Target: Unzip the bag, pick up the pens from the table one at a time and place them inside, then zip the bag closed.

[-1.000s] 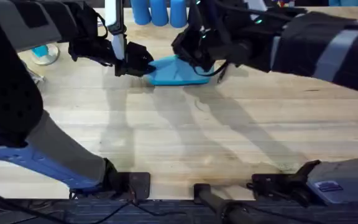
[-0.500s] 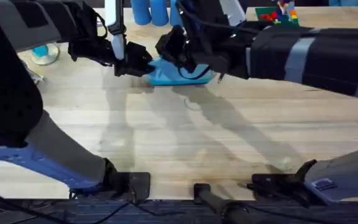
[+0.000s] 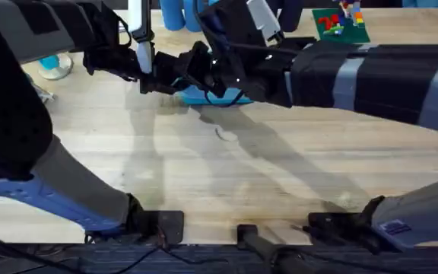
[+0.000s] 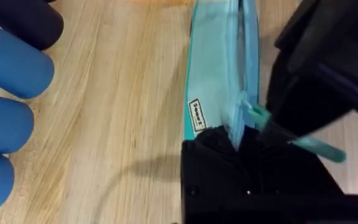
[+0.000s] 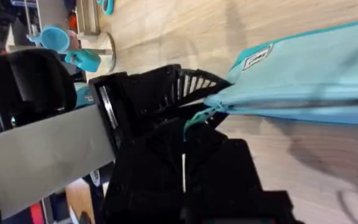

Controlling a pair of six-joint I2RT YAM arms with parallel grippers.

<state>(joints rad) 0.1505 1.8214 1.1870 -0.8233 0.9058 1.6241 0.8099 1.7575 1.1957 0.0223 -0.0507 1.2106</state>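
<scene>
While on table (image 3: 280, 175), bag (image 4: 213, 74) end between left jaws.

Overhead high, forward-down; wrists close, sharing bag (image 4: 219, 68).

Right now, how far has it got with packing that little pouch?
Hard to say. Both grippers, left and right, are bunched at one end of the blue pouch on the table, by its zipper pull. Whether pens are inside is hidden, so it is either unzipping or zipping closed.
</scene>
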